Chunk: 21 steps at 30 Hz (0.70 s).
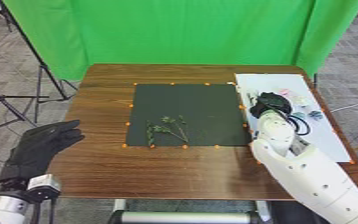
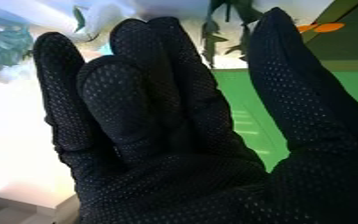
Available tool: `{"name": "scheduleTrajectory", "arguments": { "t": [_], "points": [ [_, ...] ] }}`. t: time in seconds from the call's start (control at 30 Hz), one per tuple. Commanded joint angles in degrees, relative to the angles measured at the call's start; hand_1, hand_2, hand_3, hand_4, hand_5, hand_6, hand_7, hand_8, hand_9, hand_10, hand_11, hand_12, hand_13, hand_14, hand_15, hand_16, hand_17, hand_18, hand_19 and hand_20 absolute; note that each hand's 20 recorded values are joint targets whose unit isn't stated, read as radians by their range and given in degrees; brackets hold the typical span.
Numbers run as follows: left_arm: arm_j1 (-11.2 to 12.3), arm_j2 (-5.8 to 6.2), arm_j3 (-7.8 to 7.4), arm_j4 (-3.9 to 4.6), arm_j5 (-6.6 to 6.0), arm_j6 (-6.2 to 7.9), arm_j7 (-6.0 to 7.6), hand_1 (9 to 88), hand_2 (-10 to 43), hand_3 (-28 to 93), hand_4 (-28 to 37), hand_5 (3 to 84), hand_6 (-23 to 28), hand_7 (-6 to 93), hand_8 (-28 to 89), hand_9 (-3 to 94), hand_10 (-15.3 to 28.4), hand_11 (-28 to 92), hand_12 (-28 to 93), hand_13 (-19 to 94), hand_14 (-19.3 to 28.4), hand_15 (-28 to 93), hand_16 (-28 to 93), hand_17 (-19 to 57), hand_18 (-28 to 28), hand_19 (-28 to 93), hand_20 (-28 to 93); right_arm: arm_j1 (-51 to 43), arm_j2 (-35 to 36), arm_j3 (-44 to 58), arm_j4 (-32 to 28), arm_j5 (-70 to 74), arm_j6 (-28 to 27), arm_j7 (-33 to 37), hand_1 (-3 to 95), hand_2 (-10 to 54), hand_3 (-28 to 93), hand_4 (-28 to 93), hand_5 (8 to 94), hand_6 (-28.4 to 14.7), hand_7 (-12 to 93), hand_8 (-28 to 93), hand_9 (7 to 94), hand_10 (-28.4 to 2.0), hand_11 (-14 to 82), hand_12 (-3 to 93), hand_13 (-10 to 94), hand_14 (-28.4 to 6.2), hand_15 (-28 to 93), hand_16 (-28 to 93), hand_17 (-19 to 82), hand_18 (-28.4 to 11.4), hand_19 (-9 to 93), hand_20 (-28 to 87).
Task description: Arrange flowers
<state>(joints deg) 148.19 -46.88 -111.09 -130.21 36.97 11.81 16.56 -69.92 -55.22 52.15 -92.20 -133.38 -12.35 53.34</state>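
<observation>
Several sprigs on mat, left robot hand relaxed, right robot hand slightly open over white sheet

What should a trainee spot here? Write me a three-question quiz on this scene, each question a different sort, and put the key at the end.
1. Multiple choice: the robot's right hand is over which surface?
a) the dark mat
b) the white sheet
c) the floor

2. True or false: the green sprigs lie on the near half of the dark mat.

3. Fill in the missing word: behind the table hangs a ____ curtain.

Key: 1. b; 2. true; 3. green
</observation>
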Motion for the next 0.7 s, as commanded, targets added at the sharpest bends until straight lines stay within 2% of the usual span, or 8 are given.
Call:
{"name": "scheduleTrajectory", "arguments": {
  "t": [0.03, 0.07, 0.1, 0.13, 0.3, 0.47, 0.57, 0.7],
  "points": [
    [-0.63, -0.55, 0.55, 0.41, 0.32, -0.94, -1.03, 31.7, 3.4, 78, -14.4, 54.1, 15.6, 15.0, -9, 44.9, 22.2, 43, 11, 31, 26.3, 63, -13, -8.9, 20.4, 58, 15, -1.95, -2.04, -1.99, 1.75, -2.5, -1.51, 0.11, 32.3, -2.5, 77, -23, 68.5, -10.9, 25, -9, 61.8, -23.2, 53.0, 22.3, 66, -15.4, 78, 20, 41, -24.3, 92, -21],
    [-0.69, -0.78, 0.5, 0.38, 0.39, -1.2, -1.41, 31.7, 3.4, 78, -14.4, 54.1, 15.6, 15.0, -9, 44.9, 22.2, 43, 11, 31, 26.3, 63, -13, -8.9, 20.4, 58, 15, -1.71, -2.2, -2.51, 2.29, -3.08, -1.6, 0.2, 32.3, -2.6, 77, -23, 68.7, -10.8, 26, -9, 62.1, -23.2, 53.1, 22.3, 66, -15.4, 78, 20, 41, -24.3, 92, -21],
    [-1.18, -0.63, 0.8, 0.67, 0.4, -1.37, -1.33, 31.7, 3.4, 78, -14.3, 54.1, 15.6, 15.0, -9, 44.9, 22.1, 43, 11, 30, 26.3, 63, -13, -8.8, 20.4, 58, 15, -1.44, -2.45, -2.78, 2.93, -3.65, -1.46, 0.36, 32.3, -2.7, 76, -23, 69.0, -10.7, 26, -9, 62.4, -23.0, 53.3, 22.4, 67, -15.3, 78, 20, 41, -24.3, 92, -21],
    [-0.9, -0.8, 0.72, 0.5, 0.38, -1.25, -1.39, 31.7, 3.4, 78, -14.3, 54.1, 15.6, 15.0, -9, 44.9, 22.1, 43, 11, 30, 26.3, 63, -13, -8.9, 20.4, 58, 15, -1.2, -2.89, -3.14, 3.71, -4.27, -1.73, 0.28, 32.4, -3.1, 76, -23, 69.4, -10.5, 26, -9, 62.8, -22.9, 53.5, 22.5, 67, -15.3, 78, 20, 41, -24.3, 92, -21],
    [-1.97, -0.83, 1.28, 0.83, 0.51, -1.65, -1.81, 31.7, 3.5, 78, -14.4, 54.1, 15.6, 14.9, -9, 44.9, 22.2, 43, 11, 30, 26.3, 63, -13, -8.9, 20.5, 58, 15, -0.26, -3.87, -3.91, 6.25, -6.59, -0.12, -0.08, 32.4, -4.0, 75, -24, 70.0, -10.3, 27, -9, 63.7, -22.9, 53.7, 22.7, 68, -15.1, 78, 20, 42, -24.4, 93, -21],
    [-1.96, -0.91, 1.57, 0.9, 0.29, -1.6, -1.48, 31.6, 3.6, 78, -14.3, 54.1, 15.6, 14.9, -9, 44.9, 22.2, 43, 11, 30, 26.4, 63, -13, -8.9, 20.4, 58, 15, 0.68, -4.63, -4.19, 7.28, -7.04, 1.34, -0.68, 32.3, -4.0, 75, -24, 69.9, -10.4, 27, -9, 63.7, -22.8, 53.8, 22.8, 68, -15.1, 78, 20, 42, -24.4, 93, -22],
    [-1.71, -0.66, 1.81, 0.94, -0.07, -1.11, -0.71, 31.7, 3.6, 78, -14.4, 54.1, 15.6, 15.0, -9, 44.9, 22.2, 43, 11, 30, 26.3, 63, -13, -8.9, 20.5, 59, 15, 0.88, -5.1, -4.24, 7.81, -7.43, 2.51, -1.31, 32.4, -3.9, 75, -24, 70.0, -10.1, 27, -9, 63.9, -22.7, 53.9, 22.8, 69, -15.0, 78, 20, 42, -24.3, 93, -22],
    [-1.66, -0.48, 1.84, 1.01, -0.15, -1.13, -0.3, 31.6, 3.7, 78, -14.3, 54.1, 15.6, 14.9, -9, 44.9, 22.2, 43, 11, 30, 26.3, 63, -13, -8.9, 20.5, 59, 15, 1.39, -5.95, -4.4, 9.17, -7.55, 3.49, -1.93, 34.5, -3.7, 76, -24, 71.7, -8.5, 28, -9, 66.1, -21.3, 54.2, 22.7, 70, -14.0, 78, 20, 42, -23.8, 93, -22]
  ]
}}
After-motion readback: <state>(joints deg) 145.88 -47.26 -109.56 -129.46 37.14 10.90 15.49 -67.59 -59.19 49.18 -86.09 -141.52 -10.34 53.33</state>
